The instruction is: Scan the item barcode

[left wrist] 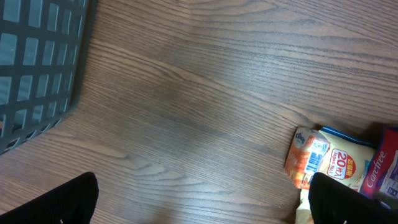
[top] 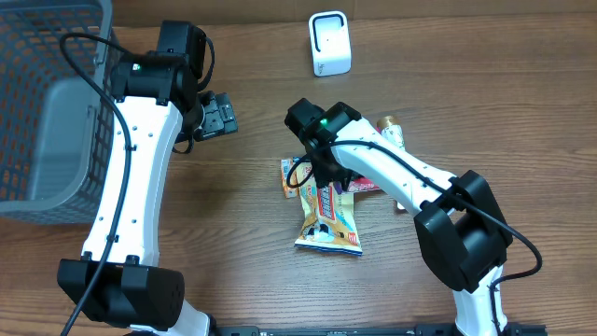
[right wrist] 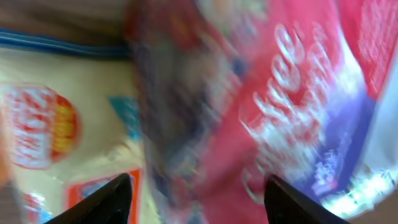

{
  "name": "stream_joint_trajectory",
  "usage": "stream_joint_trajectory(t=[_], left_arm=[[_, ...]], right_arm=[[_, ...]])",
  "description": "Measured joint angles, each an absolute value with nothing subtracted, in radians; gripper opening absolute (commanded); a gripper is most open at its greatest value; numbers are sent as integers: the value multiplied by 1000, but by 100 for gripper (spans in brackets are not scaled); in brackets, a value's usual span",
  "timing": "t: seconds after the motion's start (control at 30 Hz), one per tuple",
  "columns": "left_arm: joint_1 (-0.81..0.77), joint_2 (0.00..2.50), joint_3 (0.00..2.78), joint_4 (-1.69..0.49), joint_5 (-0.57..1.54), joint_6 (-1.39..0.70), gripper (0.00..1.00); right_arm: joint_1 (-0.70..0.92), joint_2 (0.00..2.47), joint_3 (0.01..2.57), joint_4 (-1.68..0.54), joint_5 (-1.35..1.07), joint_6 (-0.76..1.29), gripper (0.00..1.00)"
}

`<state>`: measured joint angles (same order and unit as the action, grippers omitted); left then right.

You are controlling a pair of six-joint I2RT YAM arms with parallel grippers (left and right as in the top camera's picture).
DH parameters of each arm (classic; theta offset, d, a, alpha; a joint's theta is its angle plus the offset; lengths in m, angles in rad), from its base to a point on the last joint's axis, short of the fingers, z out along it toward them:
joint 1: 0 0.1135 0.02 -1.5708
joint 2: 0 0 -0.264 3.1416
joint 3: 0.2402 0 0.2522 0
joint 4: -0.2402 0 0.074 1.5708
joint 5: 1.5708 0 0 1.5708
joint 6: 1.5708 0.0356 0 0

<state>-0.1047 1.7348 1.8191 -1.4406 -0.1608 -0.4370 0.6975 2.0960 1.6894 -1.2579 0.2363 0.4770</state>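
Right hand (right wrist: pixel 199 202) hangs right over the pile, fingers spread, and I can't see it pinching anything. Red pack (right wrist: pixel 292 106) fills the view between the fingers, cream packet (top: pixel 328 222) just beside it. Both lie on the worktop (top: pixel 233 243) on the robot's side of the scanner (top: pixel 329 44), well apart from it. The packet's long axis points roughly at the scanner. Left hand (top: pixel 224 117) is wide open and empty, off to the scanner's left and farther from the pile. So I'd say the right arm's the obvious one to grab.
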Motion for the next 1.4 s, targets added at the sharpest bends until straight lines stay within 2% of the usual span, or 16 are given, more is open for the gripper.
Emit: stream_joint_trajectory(t=[0.13,0.2,0.27,0.37,0.47,0.6,0.73,1.0,1.4], left_arm=[[-105,1735,1819,-1440,-161,-437,99],[-105,1735,1819,-1440,-161,-437,100],[-105,1735,1819,-1441,-161,-437,100],[-105,1735,1819,-1441,-161,-437,100],[-105,1735,1819,-1441,-160,-437,100],[-105,1735,1819,-1440,-161,-437,100],[-105,1735,1819,-1441,-161,-437,100],[-105,1735,1819,-1441,-161,-437,100],[-105,1735,1819,-1441,-161,-437,100]], right_arm=[[698,2093,1736,-1380,237,518,80],[698,2078,1756,-1415,219,514,79],[698,2052,1769,-1444,180,503,69],[698,2024,1772,-1447,99,464,49],[701,2019,1749,-1402,52,461,44],[701,2019,1647,-1308,8,462,26],[701,2019,1538,-1185,-62,479,20],[702,2019,1394,-954,-234,525,19],[703,2019,1380,-675,-399,574,20]])
